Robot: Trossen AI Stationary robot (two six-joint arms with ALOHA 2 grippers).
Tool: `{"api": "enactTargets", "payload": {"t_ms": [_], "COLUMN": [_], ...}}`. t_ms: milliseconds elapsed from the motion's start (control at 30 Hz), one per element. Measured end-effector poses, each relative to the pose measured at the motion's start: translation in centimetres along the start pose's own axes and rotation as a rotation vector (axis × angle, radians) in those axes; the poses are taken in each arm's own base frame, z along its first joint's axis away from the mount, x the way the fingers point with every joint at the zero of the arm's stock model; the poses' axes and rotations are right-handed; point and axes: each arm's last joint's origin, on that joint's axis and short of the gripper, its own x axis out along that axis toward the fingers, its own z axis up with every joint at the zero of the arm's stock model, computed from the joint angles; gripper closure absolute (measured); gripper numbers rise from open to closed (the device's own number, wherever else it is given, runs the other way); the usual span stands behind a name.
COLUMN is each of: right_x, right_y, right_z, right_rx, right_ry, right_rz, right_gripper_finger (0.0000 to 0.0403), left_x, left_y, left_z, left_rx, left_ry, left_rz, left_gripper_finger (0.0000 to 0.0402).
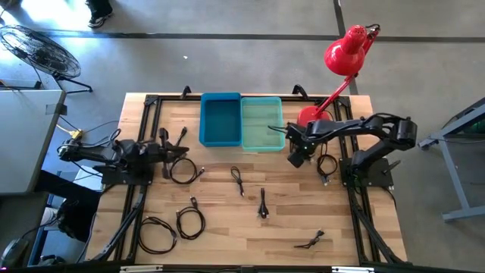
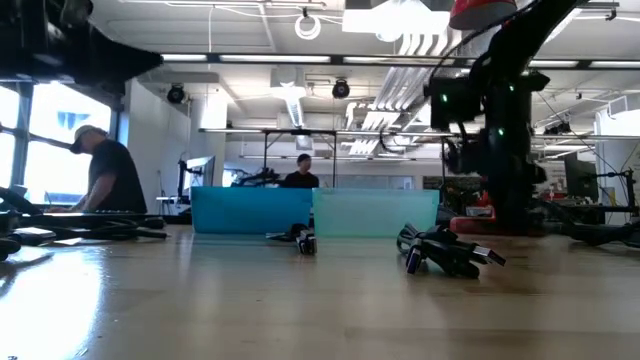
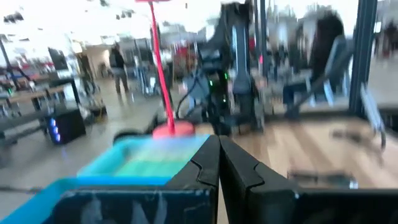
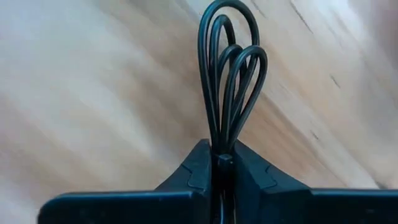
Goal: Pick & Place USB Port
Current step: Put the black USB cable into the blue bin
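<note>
The right hand (image 4: 221,163) is clamped on a looped black USB cable (image 4: 229,81): in the right wrist view the two dark fingers (image 4: 194,171) press together on the gathered strands, and the loops fan out beyond the tips over bare wood. From above, this hand (image 1: 297,157) sits toward the table's far right part, just to the right of the teal bin (image 1: 262,123), with the right arm reaching in from its base near the right edge.

The left hand (image 3: 219,163) is closed with nothing between its fingers, which meet flat against each other in its wrist view. From above it (image 1: 179,151) hovers near the left edge of the table (image 1: 227,220), beside a black coiled cable (image 1: 183,171).

The blue bin (image 1: 220,119) and the teal bin stand side by side, touching, at the middle of the far edge. A red lamp (image 1: 345,54) stands at the far right corner.

Other black cables lie loose on the wood: one (image 1: 238,180) near the centre, one (image 1: 262,205) just to its near right, two coils (image 1: 173,226) toward the near left corner, one (image 1: 312,242) by the near edge, and one coil (image 1: 326,165) by the right arm's base.
</note>
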Motion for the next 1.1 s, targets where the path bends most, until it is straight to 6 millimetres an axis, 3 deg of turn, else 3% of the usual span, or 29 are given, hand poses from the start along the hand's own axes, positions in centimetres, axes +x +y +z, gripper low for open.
{"api": "enactTargets", "payload": {"t_ms": [167, 433, 567, 733, 900, 1100], "right_x": [-4.0, -13.7, -18.3, -22.7, -24.0, -23.6], "right_y": [1.8, 4.3, 5.4, 7.3, 8.7, 9.8], "right_z": [0.4, -0.3, -0.9, -0.9, -0.4, 0.6], "right_rx": [-0.050, -0.092, -0.208, -0.432, -0.586, -0.653], "right_ry": [-0.121, -0.416, -0.613, -0.902, -1.088, -1.145], "right_rz": [0.073, 0.231, 0.296, 0.396, 0.431, 0.424], "right_gripper_finger": [0.0374, 0.0374, 0.0374, 0.0374, 0.0374, 0.0374], "left_x": [0.0, -0.2, -0.3, -0.3, 0.9, 5.4], "left_y": [0.1, 0.4, 0.5, 0.7, 0.8, -0.2], "left_z": [0.9, 1.9, 2.4, 3.8, 7.9, 13.8], "left_rx": [-0.030, -0.041, -0.040, -0.072, -0.059, 0.090], "left_ry": [-0.085, -0.186, -0.240, -0.273, -0.255, 0.012], "left_rz": [0.012, 0.029, 0.041, 0.051, 0.023, -0.103], "left_gripper_finger": [0.0401, 0.0401, 0.0401, 0.0401, 0.0401, 0.0401]}}
